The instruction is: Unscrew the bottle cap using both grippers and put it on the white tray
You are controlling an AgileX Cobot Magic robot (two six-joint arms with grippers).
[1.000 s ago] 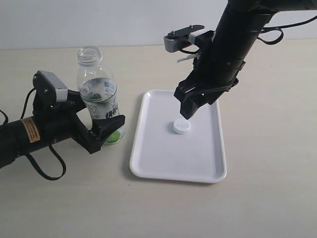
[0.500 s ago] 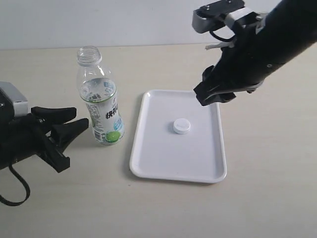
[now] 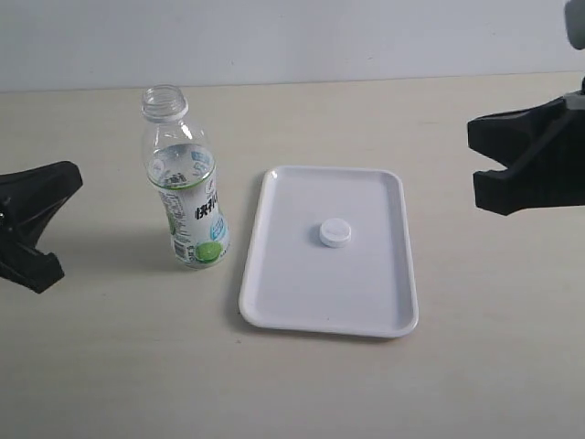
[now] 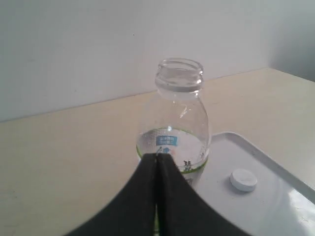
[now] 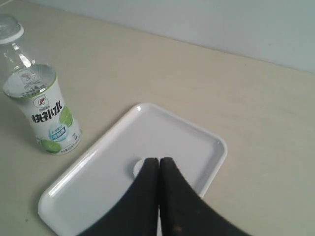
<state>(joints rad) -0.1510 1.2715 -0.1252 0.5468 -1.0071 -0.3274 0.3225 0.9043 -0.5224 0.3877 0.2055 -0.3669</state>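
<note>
In the left wrist view, the left gripper (image 4: 156,164) covers the lower body of the bottle (image 4: 179,123) and much of its label. The picture's edge cuts off the gripper fingers and the white tray (image 4: 275,206).

In the right wrist view, the right gripper (image 5: 158,164) hides most of the bottle cap (image 5: 138,167), leaving only a sliver. It also covers part of the tray floor, and the bottle's neck is cut at the picture's edge.

In the exterior view, the left and right edges cut both grippers, so only the forked fingers show. The large label characters are readable in the right wrist view.
</note>
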